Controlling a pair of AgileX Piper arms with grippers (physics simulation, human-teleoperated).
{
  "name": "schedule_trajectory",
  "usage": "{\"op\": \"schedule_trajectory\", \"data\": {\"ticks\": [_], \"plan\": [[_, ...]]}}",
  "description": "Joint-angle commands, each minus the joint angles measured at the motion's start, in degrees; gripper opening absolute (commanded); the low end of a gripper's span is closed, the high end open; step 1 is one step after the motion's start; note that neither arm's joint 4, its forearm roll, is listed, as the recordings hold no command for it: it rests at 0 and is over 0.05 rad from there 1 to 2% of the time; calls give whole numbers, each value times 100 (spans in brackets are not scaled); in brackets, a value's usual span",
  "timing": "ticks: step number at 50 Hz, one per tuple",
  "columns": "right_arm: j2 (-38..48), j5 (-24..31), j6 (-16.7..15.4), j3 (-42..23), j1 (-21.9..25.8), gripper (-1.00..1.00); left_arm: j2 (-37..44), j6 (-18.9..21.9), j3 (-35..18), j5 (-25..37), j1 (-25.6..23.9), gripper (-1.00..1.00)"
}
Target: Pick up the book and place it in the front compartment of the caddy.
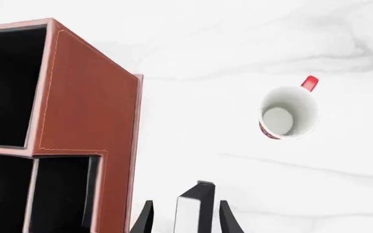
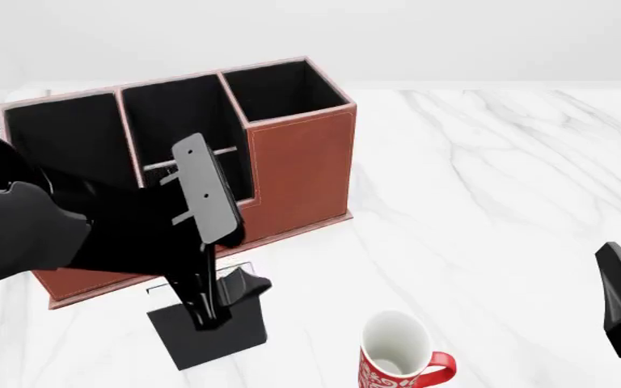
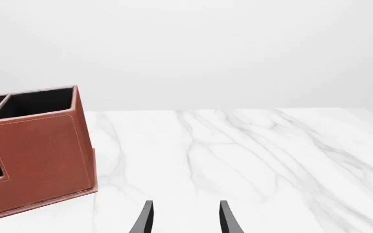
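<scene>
Table: white marble top point(image 2: 504, 186) with soft grey veins running across it, glossy and evenly lit.
Room: plain pale wall behind the table, nothing else to see back there.
Caddy: the reddish-brown caddy point(image 2: 300, 174) sits toward the far left of the table, pale stitching along its edges, black lining inside, tall cells at the back and lower ones stepping down in front.
Book: the black book point(image 2: 208, 331) stands edge-up between the left gripper's open fingers, white page edge facing the wrist camera point(image 1: 190, 211); it sits just in front of the caddy's near wall, outside every cell. Its bottom edge touches the marble.
Left gripper: the left gripper point(image 2: 216, 303) points down, fingers open wide on either side of the book.
Right gripper: the right gripper point(image 3: 185, 218) is low over bare marble at the right side, well apart from the caddy, fingers spread with nothing between them.
Mug: a red-and-white mug point(image 2: 397, 356) stands upright near the front edge, just right of the book, handle red.
Writing: a red pattern on the mug's outside, too small to read; no labels visible on the caddy or book.
</scene>
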Motion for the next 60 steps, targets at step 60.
{"op": "schedule_trajectory", "data": {"ticks": [60], "plan": [[-8,5,-11,-2,0,100,823,-337,583,-799,92,100]]}}
